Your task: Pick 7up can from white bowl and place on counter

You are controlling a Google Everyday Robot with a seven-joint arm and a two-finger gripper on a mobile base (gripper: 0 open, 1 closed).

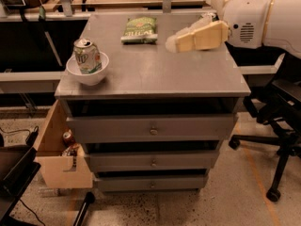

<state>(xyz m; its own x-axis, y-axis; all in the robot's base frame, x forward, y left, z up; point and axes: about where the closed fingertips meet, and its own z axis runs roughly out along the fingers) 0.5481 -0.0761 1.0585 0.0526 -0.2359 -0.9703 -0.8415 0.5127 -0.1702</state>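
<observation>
gripper (173, 42) hovers over grey counter (164, 74), chair (282, 121) beside.

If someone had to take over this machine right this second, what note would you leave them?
Gripper: hovers above the back right of the counter, beside the green snack bag, far from the can.
7up can: standing in the white bowl at the counter's front left corner.
Done: nothing yet; the can is not grasped.
Left: reach across to the bowl, grip the can, lift it out and set it on the counter.
</observation>
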